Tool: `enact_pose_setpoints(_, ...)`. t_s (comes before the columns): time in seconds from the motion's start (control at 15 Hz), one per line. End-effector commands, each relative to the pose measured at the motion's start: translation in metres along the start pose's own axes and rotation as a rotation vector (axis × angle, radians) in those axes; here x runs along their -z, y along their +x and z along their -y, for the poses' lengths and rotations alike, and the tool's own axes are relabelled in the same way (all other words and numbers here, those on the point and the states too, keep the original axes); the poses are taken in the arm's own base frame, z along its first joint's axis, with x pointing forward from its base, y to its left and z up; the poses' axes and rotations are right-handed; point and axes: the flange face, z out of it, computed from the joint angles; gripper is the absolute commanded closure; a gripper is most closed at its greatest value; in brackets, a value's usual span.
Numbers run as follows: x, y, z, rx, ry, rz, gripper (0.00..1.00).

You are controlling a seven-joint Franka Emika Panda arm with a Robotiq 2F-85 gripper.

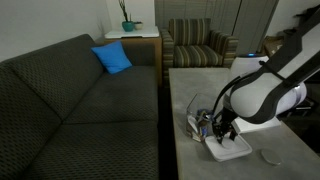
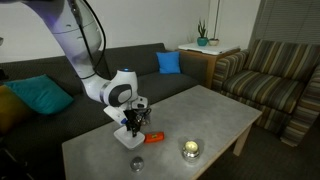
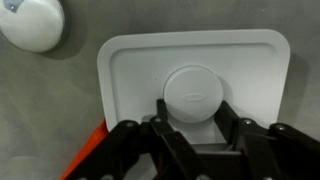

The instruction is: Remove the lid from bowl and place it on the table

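The white square lid (image 3: 200, 60) has a round raised centre knob (image 3: 192, 92) and fills the wrist view. My gripper (image 3: 193, 112) points straight down on it, with a finger pressed against each side of the knob. In both exterior views the lid (image 1: 232, 149) (image 2: 126, 140) sits low near the table's (image 1: 200, 90) (image 2: 200, 115) sofa-side edge, under the gripper (image 1: 222, 130) (image 2: 131, 126). A clear bowl with blue and white items (image 1: 201, 122) stands just beside the lid. I cannot tell whether the lid rests on the table.
An orange object (image 2: 153, 137) (image 3: 85, 155) lies against the lid's corner. A round pale disc (image 3: 30, 22) lies close by. A small silvery tin (image 2: 137, 163) and a lit candle (image 2: 190, 150) stand near the table edge. A dark sofa (image 1: 80, 110) runs alongside the table.
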Motion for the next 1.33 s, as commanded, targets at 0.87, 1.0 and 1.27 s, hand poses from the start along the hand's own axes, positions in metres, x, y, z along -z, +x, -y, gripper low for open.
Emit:
enact_pose_setpoints(0.87, -0.036, -0.035, -0.011, 0.000, 0.043, 0.069, 0.29)
enact_pose_setpoints(1.0, -0.033, -0.036, -0.014, 0.000, 0.034, 0.068, 0.16)
enact_pose_setpoints(1.27, -0.015, -0.040, -0.026, 0.000, 0.008, 0.033, 0.00)
